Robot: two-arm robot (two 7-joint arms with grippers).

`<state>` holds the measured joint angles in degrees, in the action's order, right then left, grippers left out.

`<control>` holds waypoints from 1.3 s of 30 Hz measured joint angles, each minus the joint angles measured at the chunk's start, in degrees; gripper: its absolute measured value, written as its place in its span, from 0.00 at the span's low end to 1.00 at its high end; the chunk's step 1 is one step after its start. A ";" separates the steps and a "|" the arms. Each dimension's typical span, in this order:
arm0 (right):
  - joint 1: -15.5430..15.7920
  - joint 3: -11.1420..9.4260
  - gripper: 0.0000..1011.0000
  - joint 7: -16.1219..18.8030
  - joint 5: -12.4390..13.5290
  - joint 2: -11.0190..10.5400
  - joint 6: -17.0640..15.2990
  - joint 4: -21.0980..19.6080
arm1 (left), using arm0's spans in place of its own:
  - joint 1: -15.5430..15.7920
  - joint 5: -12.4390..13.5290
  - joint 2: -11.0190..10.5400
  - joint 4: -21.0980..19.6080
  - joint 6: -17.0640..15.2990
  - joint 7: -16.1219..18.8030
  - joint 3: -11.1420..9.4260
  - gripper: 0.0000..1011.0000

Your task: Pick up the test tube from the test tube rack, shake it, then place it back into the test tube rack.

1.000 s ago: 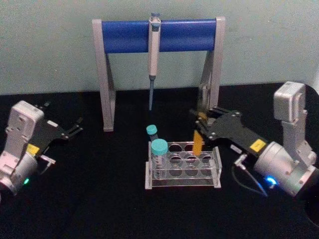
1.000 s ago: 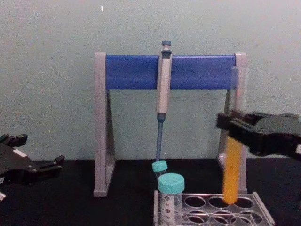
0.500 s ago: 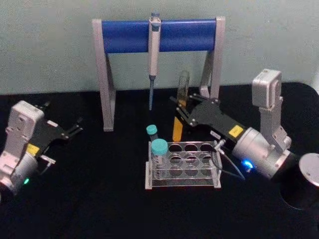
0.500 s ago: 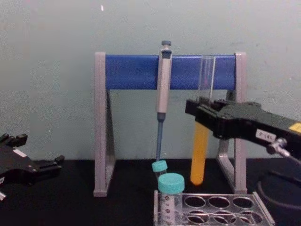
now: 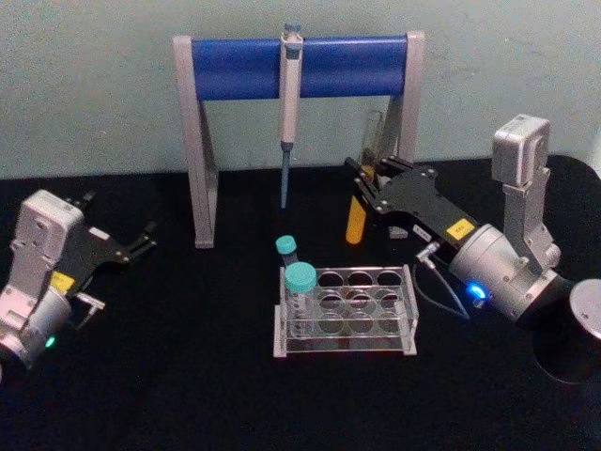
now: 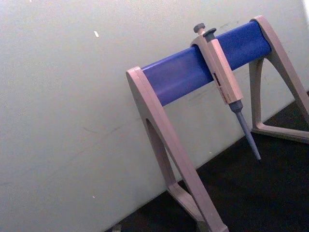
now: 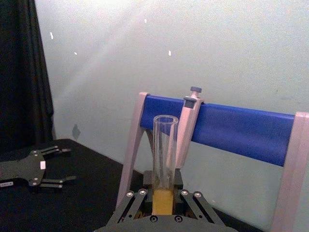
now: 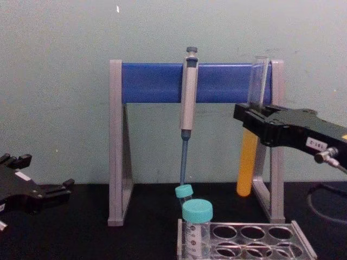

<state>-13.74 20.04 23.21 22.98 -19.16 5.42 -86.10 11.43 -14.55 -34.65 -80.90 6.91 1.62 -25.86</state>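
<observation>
So the test tube (image 5: 354, 225) is out of the rack and up in the air toward the back edge of the table (image 5: 188, 376), right of centre, tilted a bit with the orange liquid sitting in the lower half. The right gripper (image 5: 364, 178) is clamped around its middle, fingers closed snug on the glass. My main worry is that there's no cap on it, so a hard shake or a steeper tilt could slosh liquid right out the top (and smooth glass can slide in a pinch grip too). It's also hanging near the right leg of the stand (image 5: 300, 66) that carries the pipette (image 5: 288, 85), and I can't judge the gap, so a wide swing might clink glass on that leg. The test tube rack (image 5: 410, 315) sits mid-table in front, with teal-capped vials (image 5: 300, 277) at its left end; a sloppy return could catch the top plate instead of a hole. The left gripper (image 5: 146, 240) is parked near the left edge, fingers spread and empty.
</observation>
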 joint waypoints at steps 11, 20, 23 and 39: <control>0.51 -0.57 0.22 -0.16 -0.40 0.00 -0.31 -0.63 | 0.00 0.00 0.00 0.00 0.00 0.00 0.00 0.99; 0.47 -0.70 0.22 -0.06 -0.57 0.19 -0.42 -0.61 | 0.00 0.00 0.00 0.00 0.00 0.00 0.00 0.99; 0.46 -0.73 0.22 0.00 -0.59 0.22 -0.45 -0.60 | 0.00 0.00 0.00 0.00 0.00 0.00 0.00 0.99; 0.60 -0.85 0.22 0.13 -0.71 0.13 -0.77 -1.07 | 0.00 0.00 0.00 0.00 0.00 0.00 0.00 0.99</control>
<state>-13.14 19.18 23.34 22.27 -19.03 4.65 -87.17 11.43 -14.55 -34.65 -80.90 6.91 1.62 -25.86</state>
